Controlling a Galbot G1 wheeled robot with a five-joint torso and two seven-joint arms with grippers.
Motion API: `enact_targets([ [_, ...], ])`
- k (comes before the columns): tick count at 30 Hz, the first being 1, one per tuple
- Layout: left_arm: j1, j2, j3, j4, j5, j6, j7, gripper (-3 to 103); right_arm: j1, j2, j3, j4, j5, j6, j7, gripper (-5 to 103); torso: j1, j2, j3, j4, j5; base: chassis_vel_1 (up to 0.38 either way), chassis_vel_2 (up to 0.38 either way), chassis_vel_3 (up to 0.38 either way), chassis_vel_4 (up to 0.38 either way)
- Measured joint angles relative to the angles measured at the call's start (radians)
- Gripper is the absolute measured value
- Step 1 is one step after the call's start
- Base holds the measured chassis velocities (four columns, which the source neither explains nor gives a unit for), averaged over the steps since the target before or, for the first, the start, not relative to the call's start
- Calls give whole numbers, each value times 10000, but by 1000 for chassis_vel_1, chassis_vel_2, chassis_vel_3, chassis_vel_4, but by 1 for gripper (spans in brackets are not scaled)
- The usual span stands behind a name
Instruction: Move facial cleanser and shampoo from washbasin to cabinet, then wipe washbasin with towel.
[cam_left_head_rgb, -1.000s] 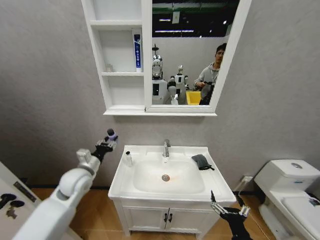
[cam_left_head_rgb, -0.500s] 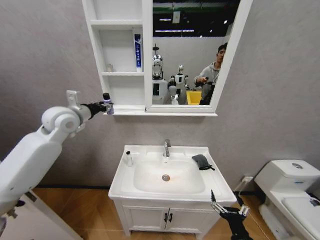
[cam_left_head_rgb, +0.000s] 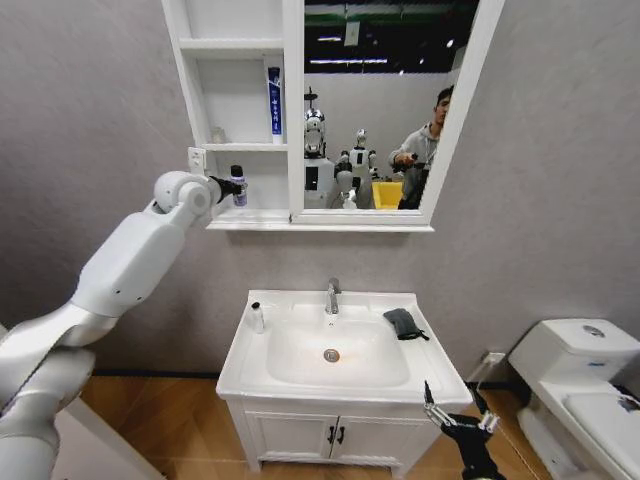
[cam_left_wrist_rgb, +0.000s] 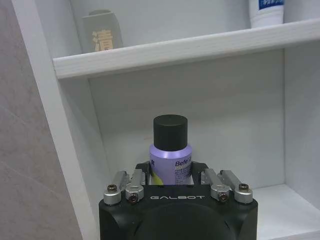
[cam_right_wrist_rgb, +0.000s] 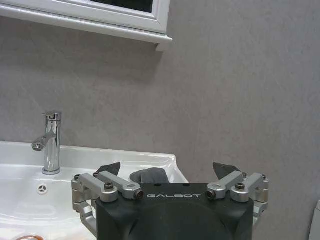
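Progress since a second ago: the left gripper, clamped on one purple bottle, has risen from beside the washbasin to the cabinet's lowest compartment. One small white bottle and one towel lie on the washbasin rim. The right gripper hangs open below the washbasin's front corner.
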Motion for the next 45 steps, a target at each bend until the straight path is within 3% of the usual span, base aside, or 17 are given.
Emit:
enact_targets([
  [7,-138,-299,105,741,219,-20,-41,43,92,-31,0,-95,54,0,23,100,0,1,0,-1,0,0,0,0,0],
  [17,64,-495,-114,937,-305,-38,-509,40,256,-221,45,-101,156,-131,133,100,0,1,-1,-1,0,0,0,0,0],
  [18,121,-487,-142,842,-491,-41,-623,51,257,-232,53,-88,159,-140,139,100,0,1,-1,-1,0,0,0,0,0],
  [21,191,-475,-200,732,-677,-41,-747,56,255,-233,62,-80,160,-144,145,100,0,1,-1,-2,0,0,0,0,0],
  [23,284,-402,-268,526,-841,-43,-898,72,227,-210,62,-70,147,-145,148,100,0,1,-1,-3,0,0,0,0,0],
  [27,484,-152,-369,23,-853,-44,-1043,83,212,-181,47,-66,115,-145,168,100,1,1,-1,-5,0,0,0,0,0],
  [29,784,203,-531,-588,-852,-49,-1175,89,212,-170,33,-58,96,-145,179,100,0,1,-1,-5,1,0,0,0,0],
  [31,1688,1034,-987,-1848,-898,-53,-1218,98,221,-163,16,-54,72,-145,194,100,0,2,-2,-6,1,0,0,0,0],
  [32,2416,1554,-1380,-2672,-958,-92,-1046,100,223,-158,3,-55,53,-148,205,100,1,1,-2,0,-3,0,0,0,0],
  [34,2844,1804,-1570,-3119,-971,-173,-932,100,227,-157,-9,-51,46,-151,212,100,1,1,-1,4,-5,0,0,0,0],
  [36,4978,2732,-2200,-5020,-518,-1074,-461,100,243,-128,-77,-45,26,-219,288,100,-2,2,-3,7,-1,0,0,0,0],
  [37,4978,2732,-2200,-5020,-518,-1074,-461,100,243,-128,-77,-45,26,-219,288,100,-2,2,-3,7,-1,0,0,0,0],
  [39,6902,2968,-2761,-5880,317,-1986,-281,100,265,-127,-106,-45,2,-247,309,100,-4,4,-4,0,-1,0,0,0,0],
  [40,6902,2968,-2761,-5880,317,-1986,-281,100,265,-127,-106,-45,2,-247,309,100,-4,4,-4,0,-1,0,0,0,0],
  [42,9580,2732,-3471,-6266,1882,-3718,41,100,237,-112,-114,16,-13,-256,327,100,-4,4,-3,-3,3,0,0,0,0],
  [45,10289,2526,-3559,-6195,2420,-4212,150,100,209,-119,-106,17,-19,-256,330,100,-4,3,-3,0,0,0,0,0,0],
])
